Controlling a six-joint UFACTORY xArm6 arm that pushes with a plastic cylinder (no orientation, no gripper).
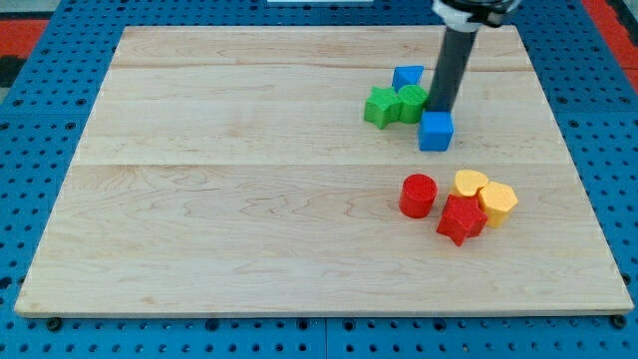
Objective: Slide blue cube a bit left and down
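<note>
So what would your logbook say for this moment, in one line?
my tip: touching top of blue cube | green blocks: left of tip | slide: not visibly done

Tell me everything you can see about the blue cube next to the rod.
The blue cube is a small, solid-looking block with a matte, evenly blue finish; its top face and two side faces show, turned slightly askew to the board's edges. It sits flat on the wooden board, right of centre, below and right of the green blocks. My tip stands at its upper edge, seemingly touching it. Whether it touches the nearest green block is unclear. Nothing lies on it.
</note>
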